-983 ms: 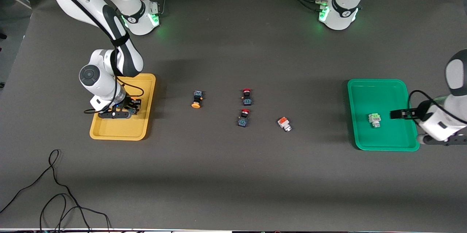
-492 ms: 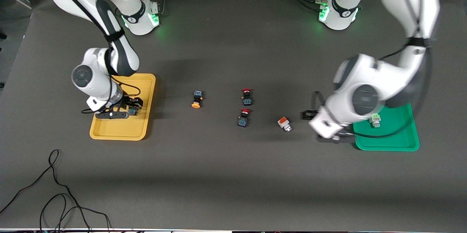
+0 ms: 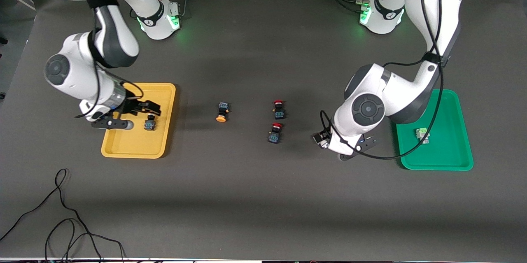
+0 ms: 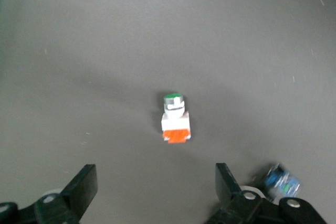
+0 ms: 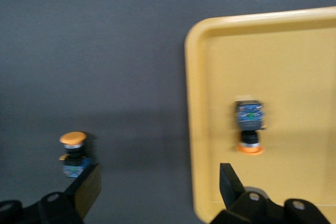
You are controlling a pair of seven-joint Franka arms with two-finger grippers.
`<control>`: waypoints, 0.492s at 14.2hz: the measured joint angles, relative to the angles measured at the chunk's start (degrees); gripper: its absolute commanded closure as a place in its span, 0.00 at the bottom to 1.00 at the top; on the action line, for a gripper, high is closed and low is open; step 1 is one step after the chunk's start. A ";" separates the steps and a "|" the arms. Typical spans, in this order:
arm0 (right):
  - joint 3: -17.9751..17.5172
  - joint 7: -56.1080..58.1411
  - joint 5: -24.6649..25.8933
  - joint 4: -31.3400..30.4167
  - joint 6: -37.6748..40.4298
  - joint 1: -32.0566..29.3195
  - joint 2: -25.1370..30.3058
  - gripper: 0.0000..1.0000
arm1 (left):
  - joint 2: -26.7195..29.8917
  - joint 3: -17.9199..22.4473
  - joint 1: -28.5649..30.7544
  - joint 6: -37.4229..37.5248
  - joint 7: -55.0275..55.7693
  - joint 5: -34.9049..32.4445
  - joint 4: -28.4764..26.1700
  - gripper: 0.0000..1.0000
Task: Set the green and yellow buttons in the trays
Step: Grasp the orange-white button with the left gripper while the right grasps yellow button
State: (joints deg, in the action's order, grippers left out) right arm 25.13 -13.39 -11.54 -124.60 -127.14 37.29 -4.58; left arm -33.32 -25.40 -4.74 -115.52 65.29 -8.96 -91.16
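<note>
A yellow-capped switch [image 3: 149, 124] lies in the yellow tray [image 3: 136, 145]. It also shows in the right wrist view [image 5: 249, 124], on the tray [image 5: 294, 56]. My right gripper [image 3: 149, 109] [image 5: 157, 192] is open and empty, up over that tray. A second yellow-capped switch [image 3: 222, 112] [image 5: 73, 150] lies on the table. A white-grey switch topped light green [image 3: 423, 135] lies in the green tray [image 3: 448, 160]. My left gripper [image 3: 329, 141] [image 4: 155, 192] is open over the white-grey switch with the orange end [image 4: 175, 121], which the hand mostly hides in the front view.
Two red-capped black-blue switches [image 3: 278, 109] [image 3: 275, 133] lie mid-table, between the yellow-capped switch and my left gripper. One blue body [image 4: 281, 182] shows beside my left finger. Black cables [image 3: 61, 213] lie near the front edge at the right arm's end.
My left arm swung from beside the green tray to over the white-and-orange switch. My right gripper rose off the yellow-capped switch, leaving it in the yellow tray.
</note>
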 measured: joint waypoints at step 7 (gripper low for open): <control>-0.60 -14.72 -8.34 4.37 -10.59 17.10 -17.28 0.00 | -10.06 0.90 -1.74 -12.09 7.49 -6.46 -1.73 0.09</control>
State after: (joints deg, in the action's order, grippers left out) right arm 24.53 -28.11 -19.88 -120.23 -137.72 54.39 -21.87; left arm -43.39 -24.50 -6.48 -127.61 72.78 -15.43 -92.89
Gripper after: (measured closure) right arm 0.000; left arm 0.000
